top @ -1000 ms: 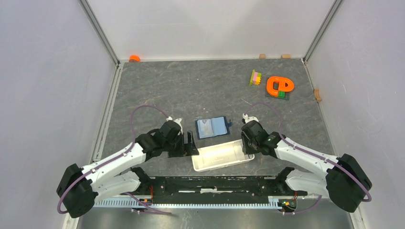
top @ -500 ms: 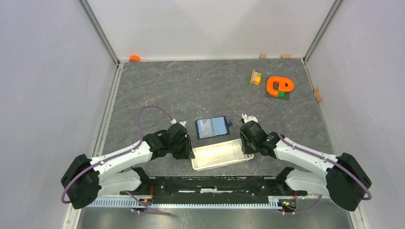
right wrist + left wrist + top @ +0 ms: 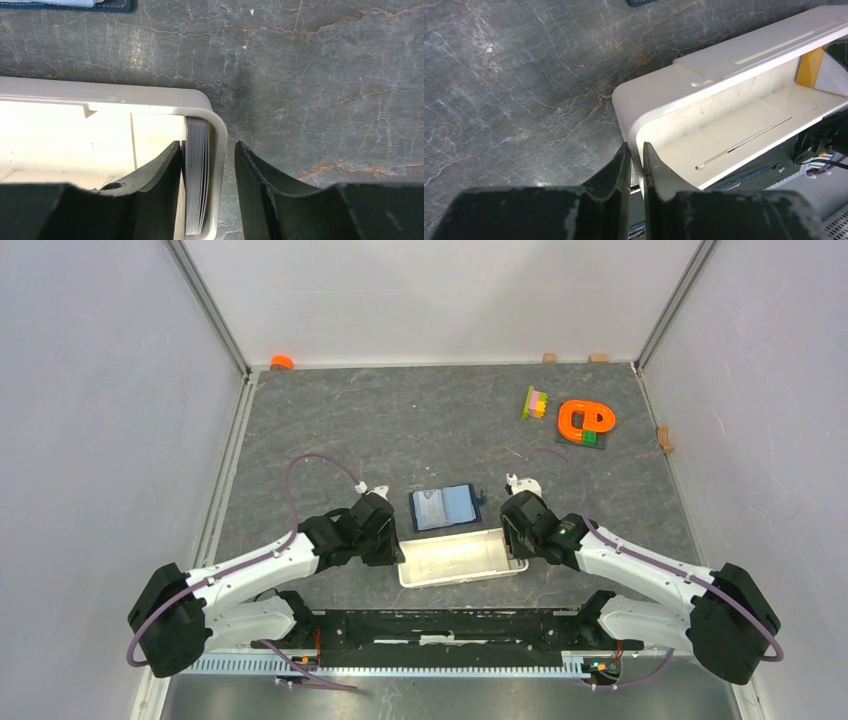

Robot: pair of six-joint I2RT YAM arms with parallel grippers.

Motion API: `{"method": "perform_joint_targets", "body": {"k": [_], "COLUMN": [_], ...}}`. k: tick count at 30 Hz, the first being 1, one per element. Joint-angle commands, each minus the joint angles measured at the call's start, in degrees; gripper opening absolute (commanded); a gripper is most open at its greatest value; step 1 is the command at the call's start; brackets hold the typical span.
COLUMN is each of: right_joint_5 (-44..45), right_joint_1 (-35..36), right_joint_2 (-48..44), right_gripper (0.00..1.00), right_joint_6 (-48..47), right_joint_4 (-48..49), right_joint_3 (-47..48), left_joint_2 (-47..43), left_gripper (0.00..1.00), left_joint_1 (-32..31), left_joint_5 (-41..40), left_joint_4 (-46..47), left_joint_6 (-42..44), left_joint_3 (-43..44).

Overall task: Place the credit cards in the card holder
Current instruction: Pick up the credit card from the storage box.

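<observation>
1. Your left end effector (image 3: 635,147) is pinched onto the left end wall of the white tray (image 3: 724,65), with one finger inside and one outside.
2. Your right end effector (image 3: 208,146) is spread across the tray's right end. One finger is inside against the credit cards (image 3: 196,170), and the other is outside, clear of the wall.
3. The cards stand on edge, stacked against that end wall (count unclear).
4. The card holder (image 3: 444,507) lies open on the surface (image 3: 400,430), just beyond the tray's far side.

White tray (image 3: 455,562) at near edge of grey marbled table (image 3: 400,430). Far right: orange loop toy (image 3: 585,420), multicolour block stack (image 3: 537,402) beside it. Orange cap (image 3: 281,362) in far-left corner.
</observation>
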Motion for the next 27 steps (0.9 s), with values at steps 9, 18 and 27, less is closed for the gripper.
{"method": "perform_joint_targets", "body": {"k": [9, 18, 27], "right_joint_5": [9.35, 9.63, 10.02], "right_joint_1": [2.08, 3.51, 4.71], "right_joint_2": [-0.96, 0.28, 1.12], "right_gripper": [0.38, 0.4, 0.44], "right_joint_6": [-1.83, -1.57, -1.1], "right_joint_4": [-6.24, -6.93, -8.03], "right_joint_3": [4.42, 4.92, 5.72], "left_joint_2": [1.33, 2.37, 2.95], "left_gripper": [0.14, 0.11, 0.11], "left_joint_1": [0.08, -0.01, 0.0], "left_joint_5": [-4.19, -2.98, -2.24], "left_joint_4": [-8.26, -8.99, -9.02], "left_joint_6": [4.81, 5.15, 5.25], "left_joint_3": [3.32, 4.19, 4.48]}}
